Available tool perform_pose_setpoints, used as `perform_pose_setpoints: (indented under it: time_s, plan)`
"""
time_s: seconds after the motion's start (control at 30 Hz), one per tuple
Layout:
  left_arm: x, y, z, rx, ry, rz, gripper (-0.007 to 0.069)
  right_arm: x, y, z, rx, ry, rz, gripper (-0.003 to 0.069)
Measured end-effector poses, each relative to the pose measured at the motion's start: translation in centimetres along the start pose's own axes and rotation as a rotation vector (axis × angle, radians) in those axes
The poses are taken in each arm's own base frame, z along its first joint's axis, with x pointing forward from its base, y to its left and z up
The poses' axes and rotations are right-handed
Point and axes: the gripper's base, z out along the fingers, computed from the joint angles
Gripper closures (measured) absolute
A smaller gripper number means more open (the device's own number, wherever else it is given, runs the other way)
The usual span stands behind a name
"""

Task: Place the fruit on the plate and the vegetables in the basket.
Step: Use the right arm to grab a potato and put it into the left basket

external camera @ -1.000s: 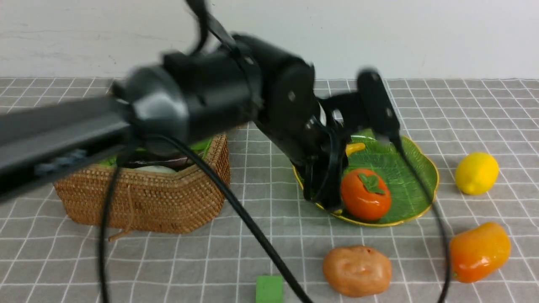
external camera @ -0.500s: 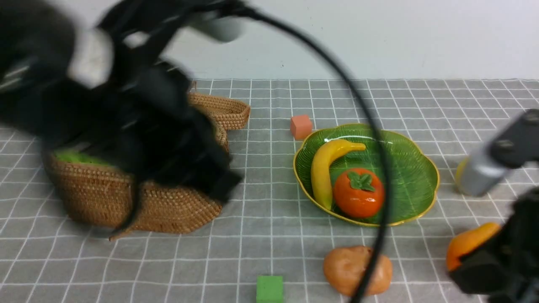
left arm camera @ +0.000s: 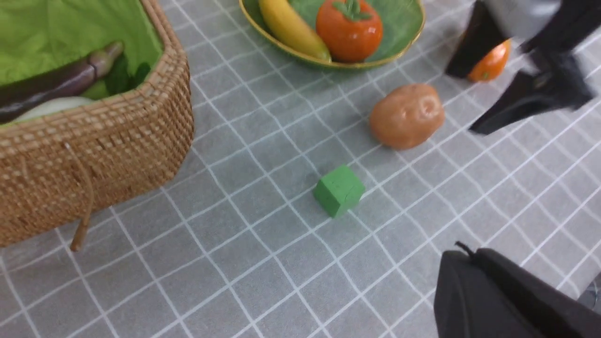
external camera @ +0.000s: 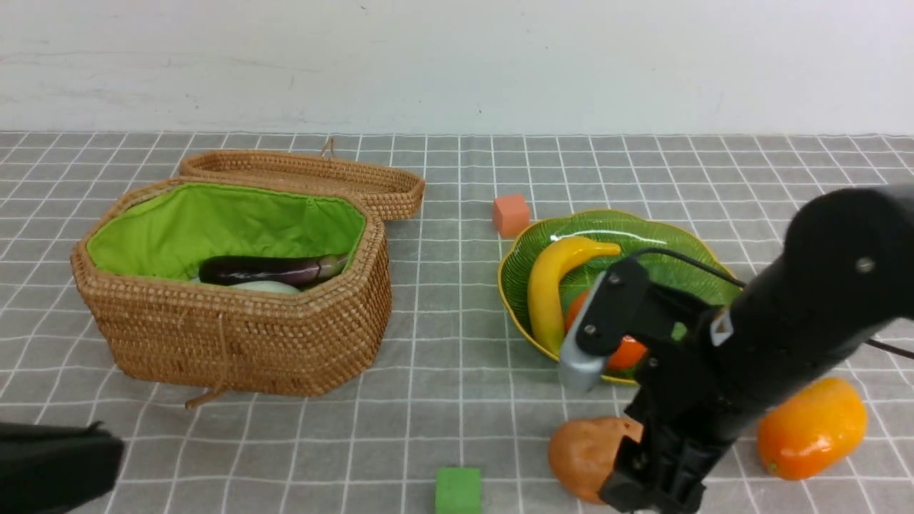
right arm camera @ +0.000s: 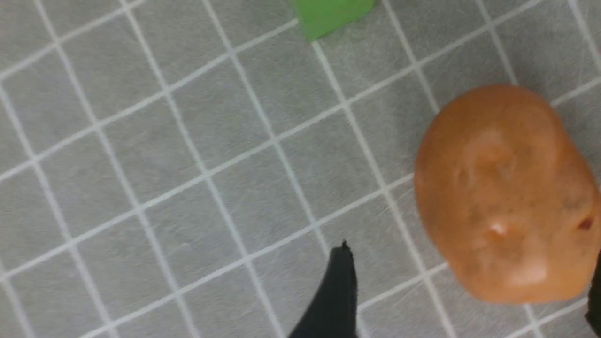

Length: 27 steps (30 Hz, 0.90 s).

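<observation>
At the near edge, front view: right gripper (external camera: 646,494) points down at the cloth (external camera: 443,400), jaws spread, gripping nothing. Potato (external camera: 582,453) sits on the cloth just left of the jaws, its right side hidden behind them; can't tell contact here. Mango (external camera: 814,428) lies on the cloth near the jaws' right. Plate (external camera: 678,243) is beyond the jaws w/ banana (external camera: 546,293) & persimmon (external camera: 627,353) on it, persimmon mostly behind the arm. Orange cube (external camera: 510,214) sits just past the plate. Green cube (external camera: 457,491) is left of the jaws, past the potato. Basket (external camera: 235,343) is well off to the jaws' left, lid (external camera: 307,175) thrown back, eggplant (external camera: 264,270) & radish (external camera: 264,287) inside.

Left wrist view: left gripper (left arm camera: 465,267) shows as one dark mass, jaws clenched, nothing in them. Green cube lies ahead of it, apart; potato farther on. Right gripper's two fingers (left arm camera: 469,47) stand apart just past the potato, a gap showing btwn them & it.

Right wrist view: potato lies ahead of & partly btwn the spread fingers. One finger (right arm camera: 335,291) is clear of it; the other is at the frame edge beside the potato, contact can't be told.
</observation>
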Motion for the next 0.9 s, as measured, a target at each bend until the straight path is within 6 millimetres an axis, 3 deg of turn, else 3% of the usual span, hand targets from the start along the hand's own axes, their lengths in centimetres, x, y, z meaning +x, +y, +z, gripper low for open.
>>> perform_pose_setpoints:
  time_s: [0.13, 0.4, 0.6, 0.9]
  plan:
    - [0.1, 0.1, -0.7, 0.002, -0.028, -0.002, 0.0638, -0.1, -1.5, 2.5, 0.077, 0.020, -0.092, -0.0010]
    - [0.1, 0.1, -0.7, 0.001, -0.029, -0.001, 0.0638, 0.1, -2.3, 6.4, 0.095, 0.124, -0.199, 0.0005]
    - [0.1, 0.1, -0.7, 0.000, -0.029, -0.001, 0.0638, -0.1, -2.1, 7.4, 0.095, 0.156, -0.251, 0.0019]
    - [0.1, 0.1, -0.7, 0.000, -0.029, -0.004, 0.0638, -0.3, -2.1, 6.9, 0.100, 0.142, -0.189, 0.0025]
